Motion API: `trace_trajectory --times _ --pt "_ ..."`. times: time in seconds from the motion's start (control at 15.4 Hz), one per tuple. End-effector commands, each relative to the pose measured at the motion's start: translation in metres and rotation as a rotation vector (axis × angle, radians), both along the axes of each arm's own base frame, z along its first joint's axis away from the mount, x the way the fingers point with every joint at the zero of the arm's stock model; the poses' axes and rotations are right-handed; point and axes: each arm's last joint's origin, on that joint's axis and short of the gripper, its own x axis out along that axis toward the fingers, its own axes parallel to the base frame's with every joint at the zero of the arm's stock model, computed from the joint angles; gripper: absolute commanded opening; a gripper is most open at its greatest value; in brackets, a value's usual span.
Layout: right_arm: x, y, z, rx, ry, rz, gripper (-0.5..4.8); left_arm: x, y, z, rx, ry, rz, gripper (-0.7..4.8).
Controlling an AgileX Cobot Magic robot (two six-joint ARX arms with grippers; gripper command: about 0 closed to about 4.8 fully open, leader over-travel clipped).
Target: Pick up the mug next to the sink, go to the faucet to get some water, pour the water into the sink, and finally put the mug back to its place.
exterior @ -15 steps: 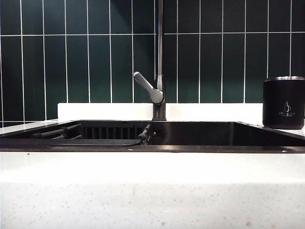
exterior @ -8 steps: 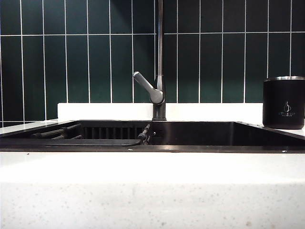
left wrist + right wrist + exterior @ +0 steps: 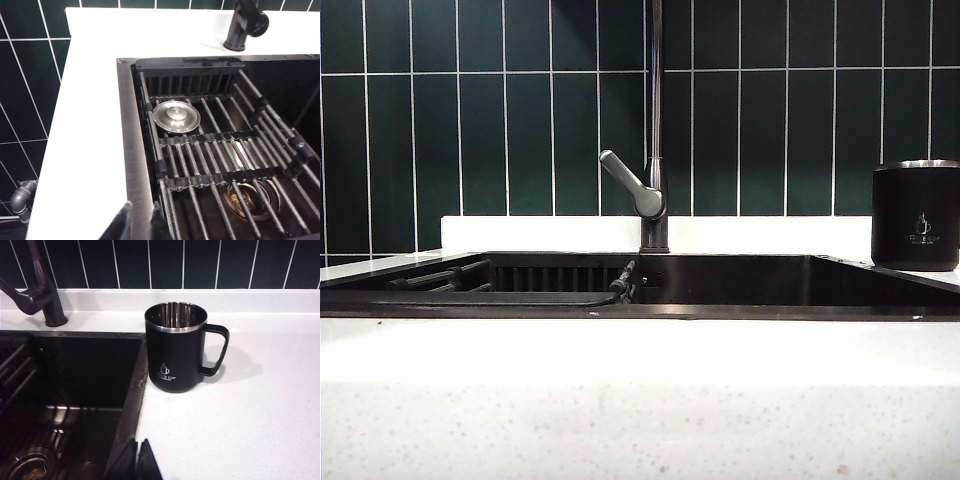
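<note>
Matte black mug (image 3: 176, 347), silver rim, upright, logo faint

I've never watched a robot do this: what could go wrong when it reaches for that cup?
The mug stands upright right at the sink edge, so a nudge might tip it in. The right gripper is shut and must open first. The handle points away from the sink, so the grip may slip.

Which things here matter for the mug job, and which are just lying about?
For the job:
- mug, upright on the counter beside the sink
- sink
- faucet
- right claw, shut, short of the mug
- left claw, over the sink's edge

Lying about:
- roll-up rack across the sink
- round metal lid on the rack
- drain strainer
</note>
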Motion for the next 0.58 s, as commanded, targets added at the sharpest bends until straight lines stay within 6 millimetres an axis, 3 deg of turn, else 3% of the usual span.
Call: trace_trajectory --times 0.06,0.32,0.58 --pt "0.003 0.0 -0.006 0.006 -0.005 -0.009 -0.05 0.006 -0.001 0.001 -0.021 -0.135 0.021 0.47" --pt "0.013 0.0 -0.027 0.003 -0.014 -0.055 -0.05 0.008 -0.001 -0.011 -0.022 -0.137 0.017 -0.05" --pt "0.02 0.002 -0.049 0.008 -0.044 -0.056 -0.05 0.01 -0.002 -0.023 -0.004 -0.126 0.014 -0.05"
